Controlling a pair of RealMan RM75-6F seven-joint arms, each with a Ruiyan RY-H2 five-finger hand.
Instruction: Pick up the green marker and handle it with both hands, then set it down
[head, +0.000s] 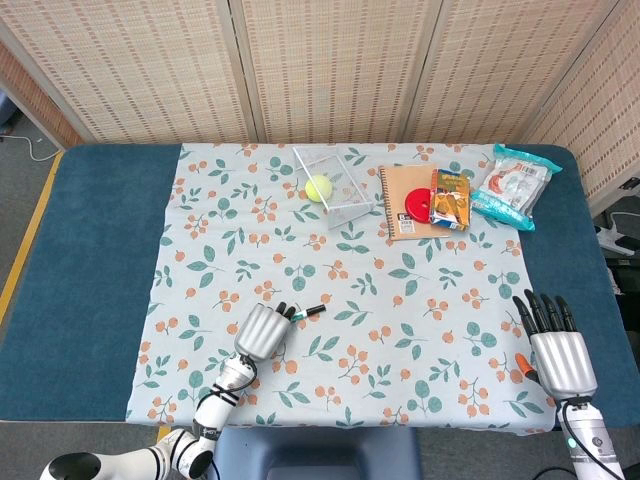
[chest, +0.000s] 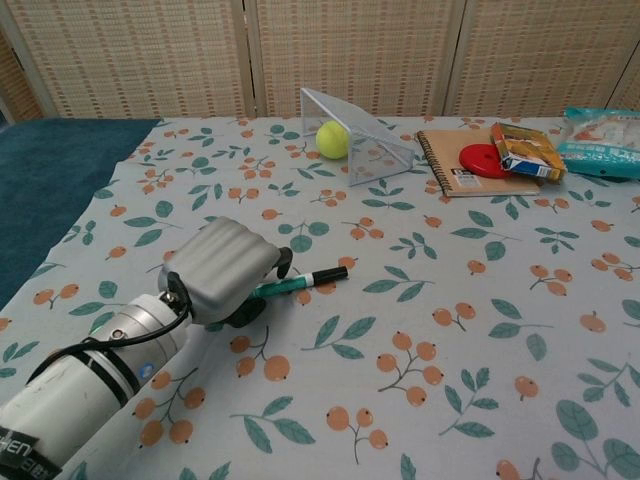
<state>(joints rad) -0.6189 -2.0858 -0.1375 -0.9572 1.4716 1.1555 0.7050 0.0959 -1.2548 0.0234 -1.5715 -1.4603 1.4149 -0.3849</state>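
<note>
The green marker (chest: 298, 285) with a black cap lies low over the flowered cloth, nearly level, cap pointing right. It also shows as a short dark stick, the marker (head: 311, 312), in the head view. My left hand (chest: 222, 270) covers its rear end, and the fingers (chest: 283, 260) curl around it and grip it. In the head view the left hand (head: 260, 330) sits near the front edge, left of centre. My right hand (head: 557, 352) rests at the front right corner with its fingers spread and nothing in it. The chest view does not show it.
At the back stand a clear tilted box (head: 335, 183) with a tennis ball (head: 318, 187) and a notebook (head: 404, 204) with a red disc (head: 417, 206). Beside them lie a snack box (head: 450, 199) and a snack bag (head: 513, 184). Blue table (head: 95, 260) borders the cloth.
</note>
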